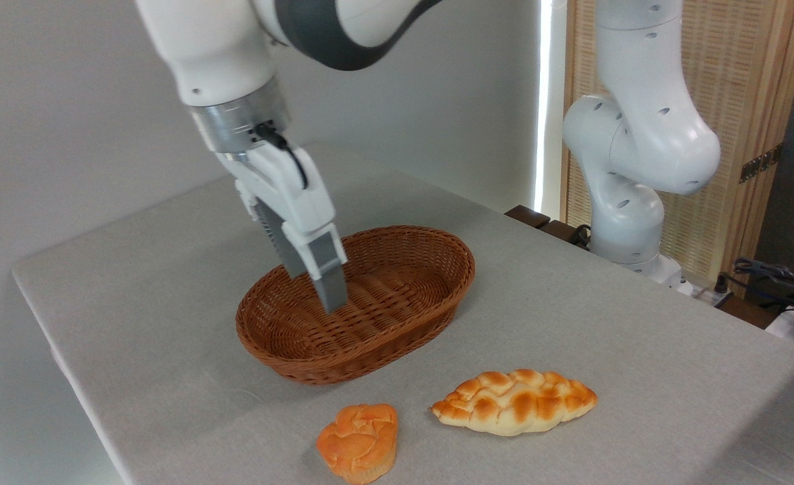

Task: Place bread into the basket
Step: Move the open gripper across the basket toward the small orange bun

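The bread [358, 441], a small deep-orange bun with a folded top, lies on the grey table near the front edge. Behind it stands the oval reddish-brown wicker basket [370, 353], with nothing inside it. My gripper [316, 289] hangs tilted over the basket's left half, fingers pointing down into it. The two grey fingers [329, 279] stand apart with nothing between them, so the gripper is open. It is well above and behind the bread, not touching it.
A longer, paler braided loaf [515, 401] lies to the right of the bun. The arm's white base [629, 202] stands off the table's back right, with cables [774, 276] beyond it. The table's left edge [67, 364] runs well to the left of the basket.
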Controlling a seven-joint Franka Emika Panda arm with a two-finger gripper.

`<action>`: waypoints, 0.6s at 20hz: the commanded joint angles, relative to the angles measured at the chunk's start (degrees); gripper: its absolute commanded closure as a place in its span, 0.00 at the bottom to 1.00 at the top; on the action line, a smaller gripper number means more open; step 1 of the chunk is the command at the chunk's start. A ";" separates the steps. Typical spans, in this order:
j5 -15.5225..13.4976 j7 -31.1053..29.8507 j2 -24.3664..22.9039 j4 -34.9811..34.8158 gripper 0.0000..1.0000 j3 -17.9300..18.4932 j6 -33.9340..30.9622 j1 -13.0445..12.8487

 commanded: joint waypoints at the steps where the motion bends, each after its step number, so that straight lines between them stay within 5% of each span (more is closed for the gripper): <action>1: 0.07 0.88 -8.99 -11.68 0.00 0.83 3.50 -0.24; 12: 1.29 5.98 -15.25 -23.74 0.00 1.01 12.28 -0.15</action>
